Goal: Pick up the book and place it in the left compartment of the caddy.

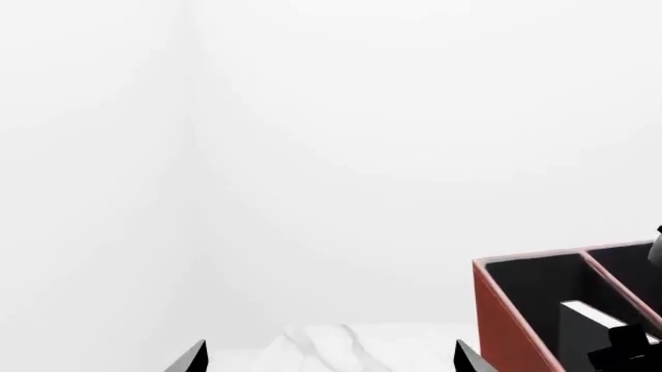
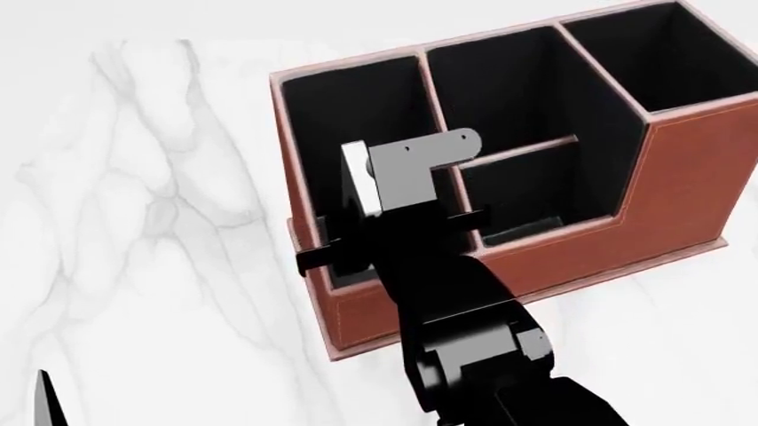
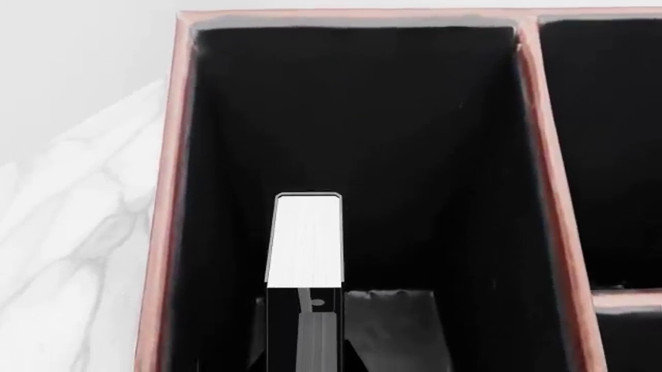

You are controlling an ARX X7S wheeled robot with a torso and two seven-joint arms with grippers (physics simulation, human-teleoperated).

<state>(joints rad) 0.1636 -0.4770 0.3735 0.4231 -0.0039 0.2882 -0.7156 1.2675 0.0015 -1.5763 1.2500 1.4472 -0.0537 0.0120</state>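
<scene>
The reddish-brown caddy (image 2: 663, 204) stands on white marble, with its long left compartment (image 2: 355, 106) lined in black. My right gripper (image 2: 369, 209) reaches over the low front wall and is shut on the small black book (image 2: 355, 173). The book stands upright, white page edges up, inside that compartment's opening. In the right wrist view the book (image 3: 305, 240) stands between the compartment's (image 3: 414, 155) walls, with the gripper (image 3: 305, 345) closed on its lower part. My left gripper (image 1: 329, 358) is open and empty, well to the left of the caddy (image 1: 507, 310).
The middle slot (image 2: 521, 98) has a crossbar, and a square slot (image 2: 663, 62) with a taller wall lies to its right. White marble tabletop (image 2: 142, 177) stretches left of the caddy. One left fingertip (image 2: 48, 404) shows at the lower left corner.
</scene>
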